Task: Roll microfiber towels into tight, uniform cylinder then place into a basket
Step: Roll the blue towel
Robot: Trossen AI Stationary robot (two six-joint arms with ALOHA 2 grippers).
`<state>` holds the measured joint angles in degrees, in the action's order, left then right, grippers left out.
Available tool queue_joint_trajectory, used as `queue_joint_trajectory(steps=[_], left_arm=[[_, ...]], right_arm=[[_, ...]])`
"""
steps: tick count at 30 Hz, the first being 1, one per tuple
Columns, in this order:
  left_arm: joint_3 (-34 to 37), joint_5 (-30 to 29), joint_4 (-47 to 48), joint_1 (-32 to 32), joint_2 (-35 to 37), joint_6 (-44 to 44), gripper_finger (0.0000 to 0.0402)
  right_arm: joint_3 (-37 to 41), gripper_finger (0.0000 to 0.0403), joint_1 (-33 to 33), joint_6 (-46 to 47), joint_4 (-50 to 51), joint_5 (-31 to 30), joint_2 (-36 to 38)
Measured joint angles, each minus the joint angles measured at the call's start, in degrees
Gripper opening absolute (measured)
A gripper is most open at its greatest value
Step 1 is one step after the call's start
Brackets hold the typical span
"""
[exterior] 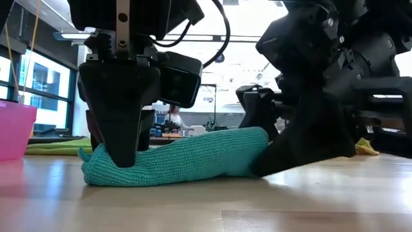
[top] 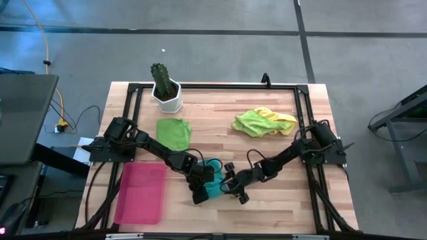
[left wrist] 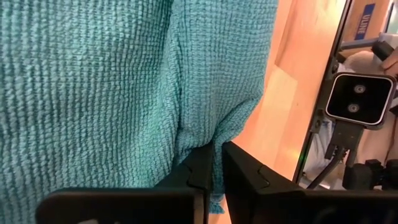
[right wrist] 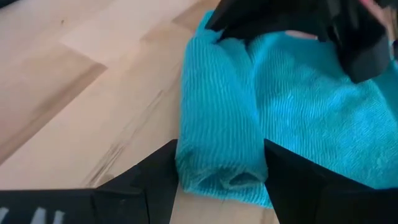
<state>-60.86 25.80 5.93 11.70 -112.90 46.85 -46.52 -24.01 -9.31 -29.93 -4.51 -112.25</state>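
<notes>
You have both arms working the teal towel point(top: 213, 185), which lies on the table point(top: 280, 200) just beside the pink basket point(top: 141, 193), on the side away from the table's left edge, so the finished roll has only a short trip to make. The left gripper point(left wrist: 214, 180) stands at the end of the towel nearer the basket, its fingers drawn narrow and pinching a fold of the teal cloth; in the low view it presses straight down on that end, which I judge is meant to pin the cloth so it cannot slide while the roll is formed. The right gripper point(right wrist: 221, 171) sits at the end farther from the basket, its fingers partly open to either side of the rolled end, touching or nearly so but not clamping; that stance looks suited to steadying or pushing the cylinder rather than lifting it. Part of the towel seems to lie flat beside the roll in the right wrist view, so the rolling seems unfinished. The green towel point(top: 174, 132) lies flat beyond the basket's far end, near the cactus pot point(top: 166, 93), and the lime green towel point(top: 252, 123) and yellow towel point(top: 283, 119) are heaped together well apart from the basket, waiting their turn.
</notes>
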Motion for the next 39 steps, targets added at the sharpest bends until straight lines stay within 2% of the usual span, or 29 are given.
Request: queue_joint_trajectory(steps=[5,11,19,32,39], left_arm=[[0.00,0.15,0.03,0.00,0.00,0.11,0.0015],[0.00,0.26,0.12,0.00,0.02,0.11,0.0015],[-0.02,0.31,0.22,0.00,0.07,0.09,0.0017],[-0.04,0.37,0.24,0.02,0.11,0.10,0.0017],[-0.04,0.39,0.24,0.02,0.13,0.98,0.0017]], right_arm=[[-0.02,0.0193,-0.07,-0.09,0.84,-2.02,-0.24],[0.04,0.0179,-0.71,-5.68,1.82,-10.51,2.99],[0.02,0.0179,-3.06,-4.02,5.04,-9.16,7.90],[0.02,0.0179,-5.93,-3.44,3.86,-8.63,7.93],[0.00,0.0179,-5.61,-2.86,-1.57,-4.41,4.10]])
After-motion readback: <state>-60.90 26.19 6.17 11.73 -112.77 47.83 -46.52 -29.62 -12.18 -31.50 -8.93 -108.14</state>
